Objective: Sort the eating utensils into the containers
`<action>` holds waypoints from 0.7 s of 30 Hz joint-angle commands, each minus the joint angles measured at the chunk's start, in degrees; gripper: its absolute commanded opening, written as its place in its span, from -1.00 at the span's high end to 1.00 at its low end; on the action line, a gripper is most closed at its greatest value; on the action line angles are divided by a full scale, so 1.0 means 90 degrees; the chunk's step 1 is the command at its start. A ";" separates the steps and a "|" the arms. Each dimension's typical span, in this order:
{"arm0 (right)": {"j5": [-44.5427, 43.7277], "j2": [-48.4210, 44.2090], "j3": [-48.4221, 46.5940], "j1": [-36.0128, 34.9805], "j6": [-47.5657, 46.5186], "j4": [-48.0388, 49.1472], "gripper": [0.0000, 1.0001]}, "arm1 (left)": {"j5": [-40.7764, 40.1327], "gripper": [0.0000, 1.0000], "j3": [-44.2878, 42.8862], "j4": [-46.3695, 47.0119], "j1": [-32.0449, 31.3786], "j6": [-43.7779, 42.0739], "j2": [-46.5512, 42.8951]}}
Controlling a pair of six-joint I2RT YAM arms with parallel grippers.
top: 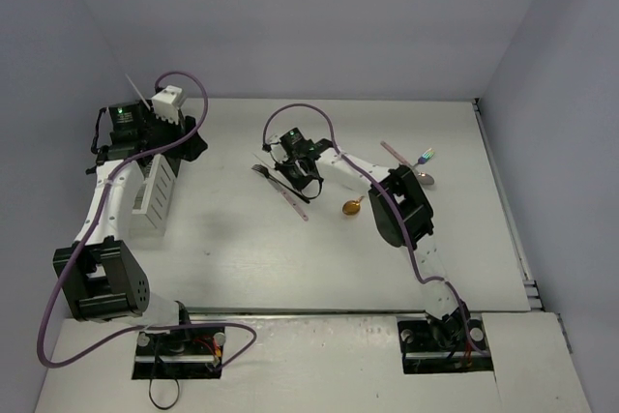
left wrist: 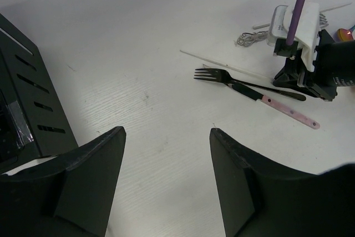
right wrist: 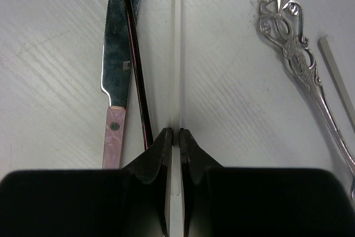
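Utensils [top: 286,191] lie scattered over the middle and right of the white table [top: 290,258]. They are well apart from the two containers at its left, the white slatted caddy [top: 157,195] and the black slatted caddy [left wrist: 33,104]. The black one stands just beside the left gripper [left wrist: 166,137], whose jaws stand wide apart with nothing between them. The right gripper [right wrist: 176,135] is down at the table, its fingers pinched together on a thin pale stick [right wrist: 176,37] that runs straight ahead from the pads.

The step in hand looks like lifting that stick. It would go best straight up and slowly, since so slim a thing may swivel in the pinch. Once free, it wants carrying left to a caddy and lowering end first.

Closest in the way is the slim black-handled piece [right wrist: 138,81], right against one finger, with the pink-handled knife [right wrist: 115,98] just beside it; either could be dragged along. On the other side, apart, lie an ornate silver handle [right wrist: 288,43] and a second pale stick [right wrist: 335,76]. A gold spoon [top: 354,206] lies farther off.
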State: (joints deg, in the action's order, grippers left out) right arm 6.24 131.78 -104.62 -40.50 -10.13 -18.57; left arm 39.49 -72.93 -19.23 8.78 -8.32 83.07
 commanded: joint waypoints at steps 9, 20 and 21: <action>-0.0169 -0.1289 -0.1211 0.0191 0.0388 -0.0346 1.00 | 0.0319 -0.19 0.0209 0.1671 0.0227 0.2397 -0.0609; 0.1162 -0.1591 -0.1753 0.0046 0.0809 -0.0309 1.00 | 0.1567 -0.21 0.0900 0.3577 0.0198 0.5481 -0.0407; 0.1291 -0.1613 -0.1767 0.0001 0.0813 -0.0303 1.00 | 0.1618 -0.21 0.0948 0.3772 0.0190 0.5720 -0.0347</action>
State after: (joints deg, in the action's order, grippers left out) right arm 11.10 121.37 -118.21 -39.14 -4.65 -22.31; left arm 48.52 -64.54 2.41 10.61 29.71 79.48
